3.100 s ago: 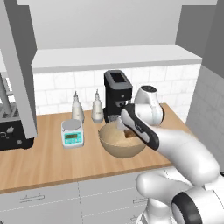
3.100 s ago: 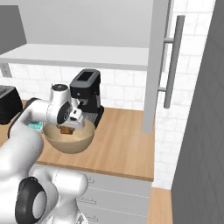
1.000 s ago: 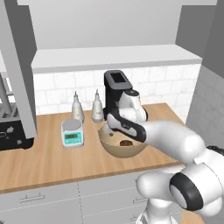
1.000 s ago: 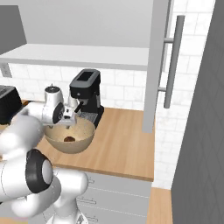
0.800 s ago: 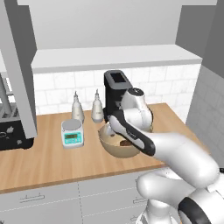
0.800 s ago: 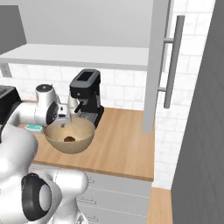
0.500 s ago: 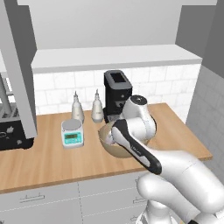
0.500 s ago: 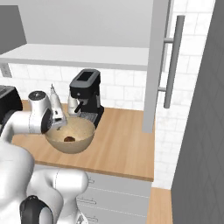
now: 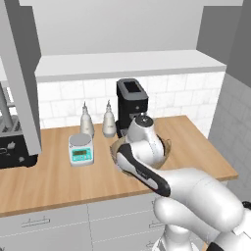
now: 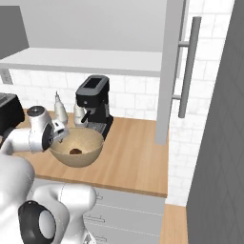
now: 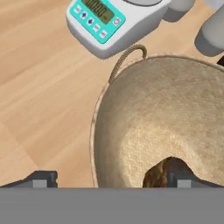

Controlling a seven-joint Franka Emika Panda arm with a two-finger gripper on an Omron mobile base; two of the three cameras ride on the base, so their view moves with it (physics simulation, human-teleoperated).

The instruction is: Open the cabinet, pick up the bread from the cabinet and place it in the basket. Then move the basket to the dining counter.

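At the far left of the wood worktop (image 9: 54, 181) stands a dark toaster (image 9: 14, 147), half behind the open door of the cabinet (image 9: 22, 83), which hangs above the white tile backsplash. Next along sits a small kitchen scale (image 9: 80, 149) with a teal display face, and behind it 2 pale grey bottles (image 9: 87, 120) side by side, then a black coffee machine (image 9: 132, 104) against the tiles. In front of the machine rests the basket (image 10: 76, 146), tan and bowl-shaped; from the left base camera most of it is hidden by the robot's white wrist. The bread (image 10: 75, 151) lies in the bottom of the basket, a small dark brown lump. The gripper (image 10: 59, 133) hangs at the basket's left rim, just above it, jaws spread wide and holding nothing. In the hand camera 1 finger tip (image 11: 41, 178) sits outside the basket over bare wood, the other over its inside right by the bread, with 1 loop handle (image 11: 127, 59) of the rim arching toward the scale. At the far right, the cabinet's other door stands open, its long metal bar handle (image 10: 187, 66) upright.
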